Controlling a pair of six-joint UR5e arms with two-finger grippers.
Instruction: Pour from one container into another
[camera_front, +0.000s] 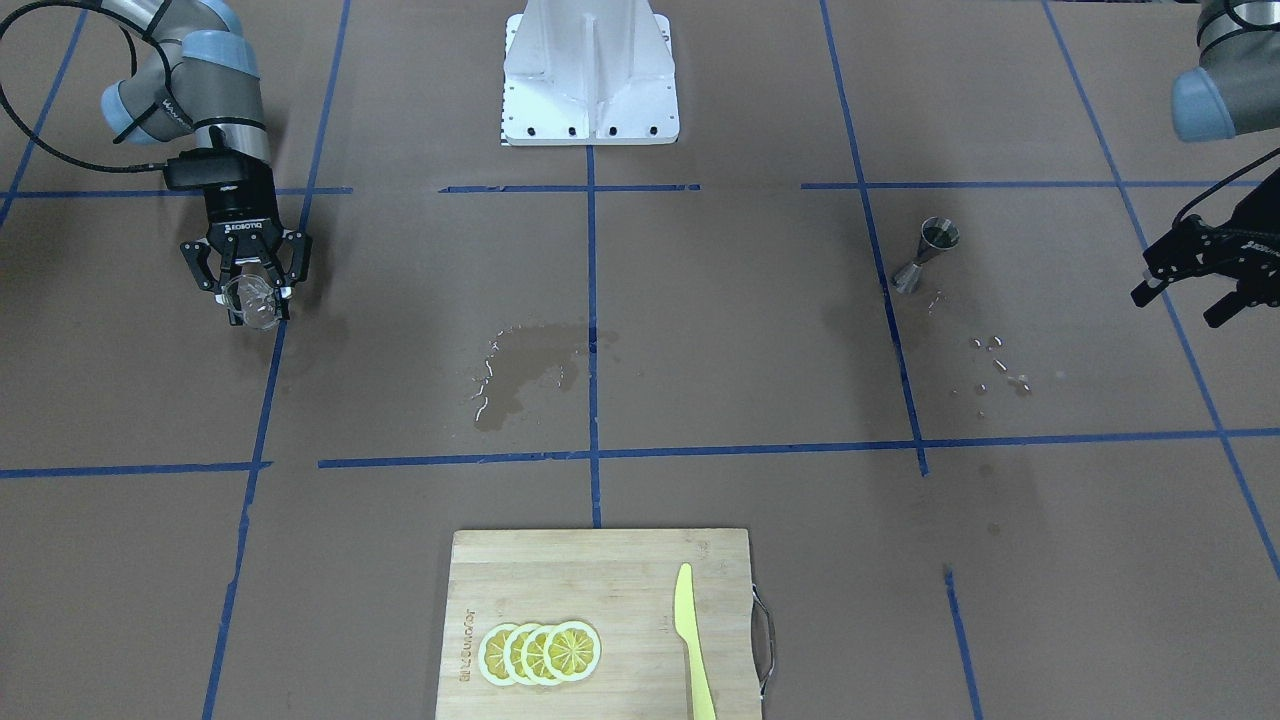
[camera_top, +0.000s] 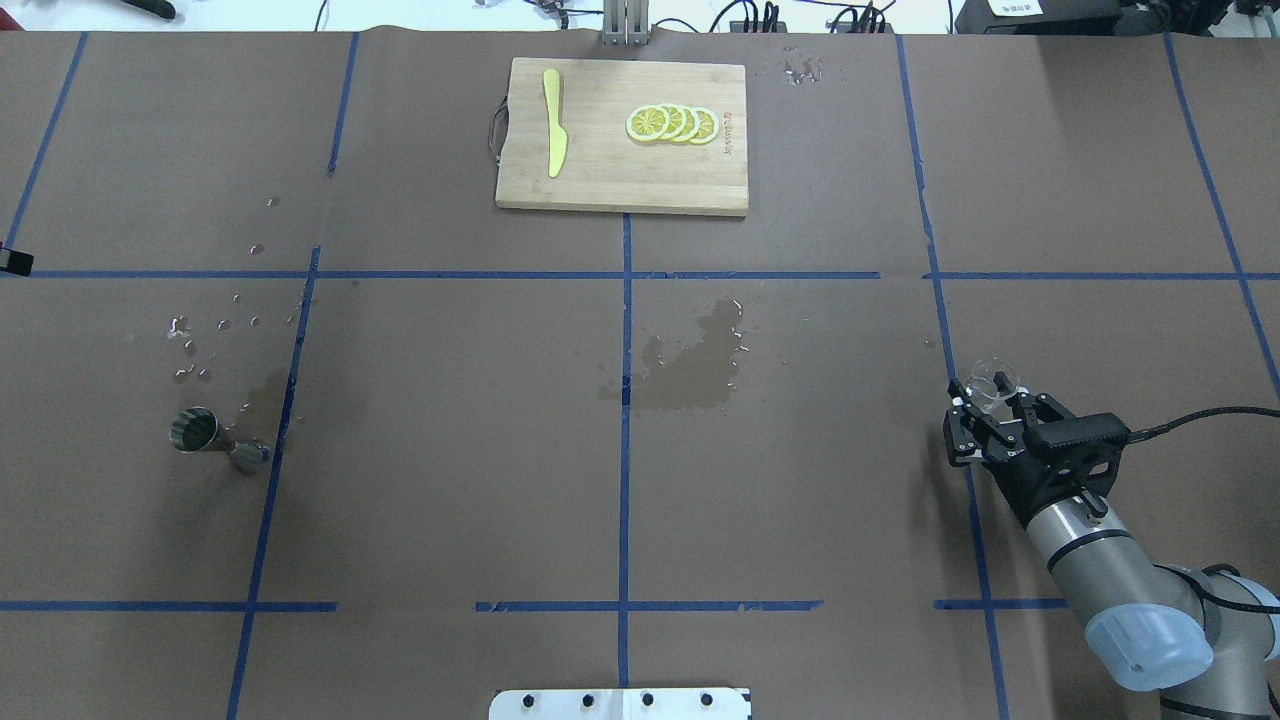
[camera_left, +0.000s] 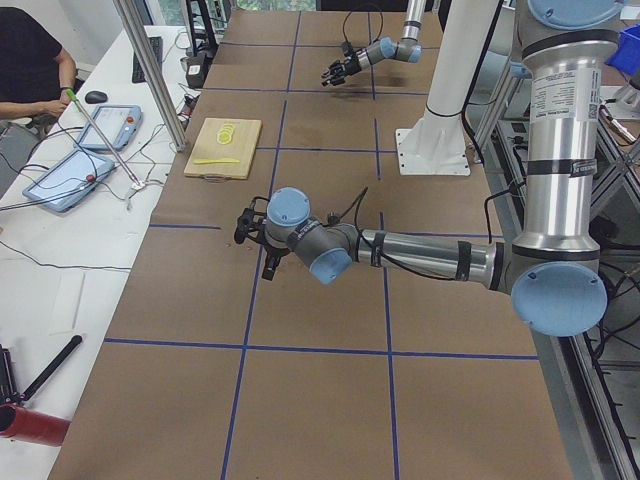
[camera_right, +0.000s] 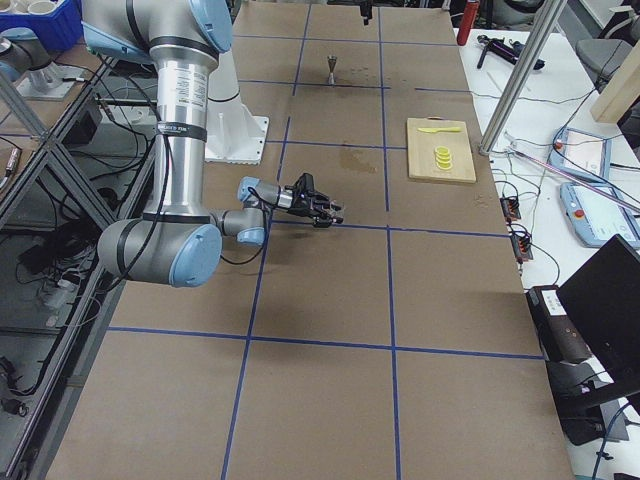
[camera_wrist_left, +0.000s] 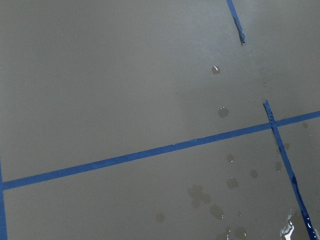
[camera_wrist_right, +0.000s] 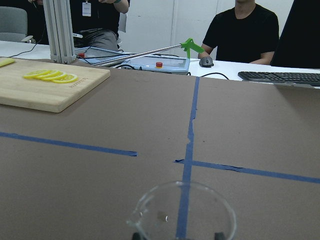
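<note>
Separation matters: the small clear glass cup (camera_top: 992, 380) sits clamped in the fingers of the right gripper (camera_front: 254, 304), while the grey steel hourglass-shaped jigger (camera_front: 925, 255) stands upright on the tabletop (camera_front: 700, 350), well apart toward the robot's left, nearer the spread, empty left gripper (camera_front: 1182, 305).

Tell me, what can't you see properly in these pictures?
- Cup: the right wrist view's bottom edge cuts it off, and it is too small elsewhere, so I can't tell if liquid is inside.
- Jigger: its inside is dark and tiny in every view, so its fill is unknown.
- Left gripper: the front view's right edge cuts off its body.
</note>
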